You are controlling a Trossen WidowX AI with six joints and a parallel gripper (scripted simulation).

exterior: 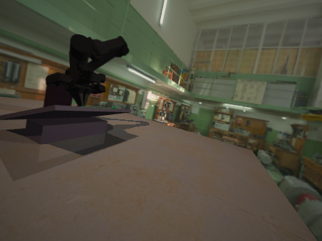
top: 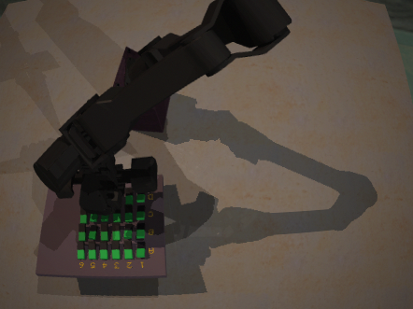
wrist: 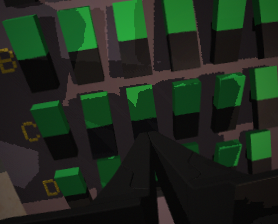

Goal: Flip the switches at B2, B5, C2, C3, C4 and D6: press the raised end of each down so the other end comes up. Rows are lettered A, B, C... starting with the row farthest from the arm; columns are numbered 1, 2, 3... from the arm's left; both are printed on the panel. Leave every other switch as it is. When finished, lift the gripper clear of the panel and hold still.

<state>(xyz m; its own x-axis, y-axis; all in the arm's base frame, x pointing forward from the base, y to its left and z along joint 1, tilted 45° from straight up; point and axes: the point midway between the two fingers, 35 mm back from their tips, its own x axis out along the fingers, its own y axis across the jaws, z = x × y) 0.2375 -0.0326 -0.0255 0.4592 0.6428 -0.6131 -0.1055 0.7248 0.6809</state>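
Black pincer (wrist: 151, 142) clenched tight on nothing, tips pointing down over the switch panel (top: 51, 254), just at the row C switch (wrist: 142, 102) in column 3. Panel resting on the tan tabletop (top: 290, 119), beneath the outstretched arm (top: 154, 91).

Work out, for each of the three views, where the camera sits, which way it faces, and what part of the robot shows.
Top: overhead, looking down on the switch panel; whole arm shows.
Exterior: low at table height, looking across the table at the panel's edge; arm in silhouette.
Wrist: on the arm, facing down at rows B to D; only the shut gripper shows.
Top and wrist share the green switches.
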